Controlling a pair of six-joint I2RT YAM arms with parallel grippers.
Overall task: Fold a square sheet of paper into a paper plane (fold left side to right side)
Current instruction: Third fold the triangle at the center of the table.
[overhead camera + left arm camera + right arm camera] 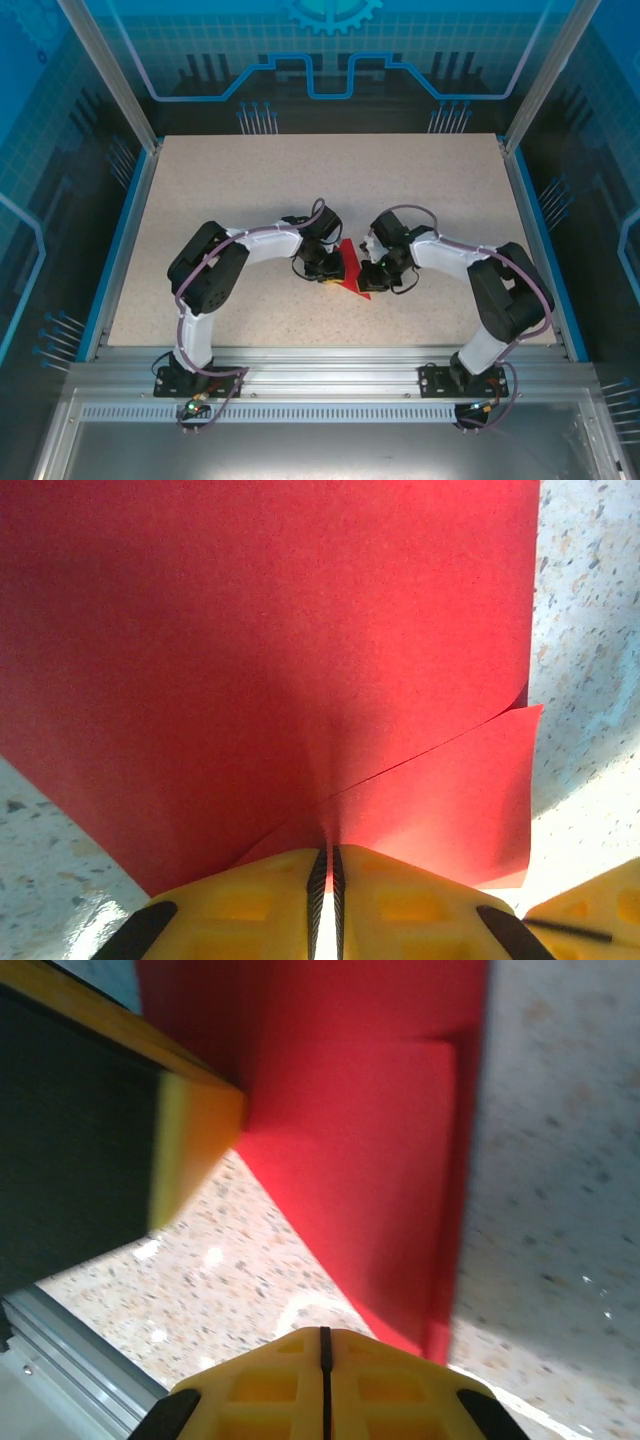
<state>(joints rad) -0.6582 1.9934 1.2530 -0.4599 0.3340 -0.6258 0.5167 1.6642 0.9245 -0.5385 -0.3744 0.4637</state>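
The square sheet of paper (352, 276) is bright red and creased into a pointed shape, lying mid-table between both grippers. In the left wrist view the paper (270, 650) spreads out ahead, with an upper layer's edge running diagonally to the right. My left gripper (325, 853) is part open at its near edge, the paper between the yellow fingers (400, 900). My right gripper (324, 1333) is shut with nothing in it. The paper's point (425, 1335) lies on the table just right of its fingertips. In the top view the left gripper (336, 267) and right gripper (369, 276) nearly meet.
The speckled tabletop (300, 190) stretches far and to both sides of the arms. A blue rail (120, 240) borders it left and right, and an aluminium frame (330, 365) runs along the near edge. The left gripper's finger (195, 1140) sits close by in the right wrist view.
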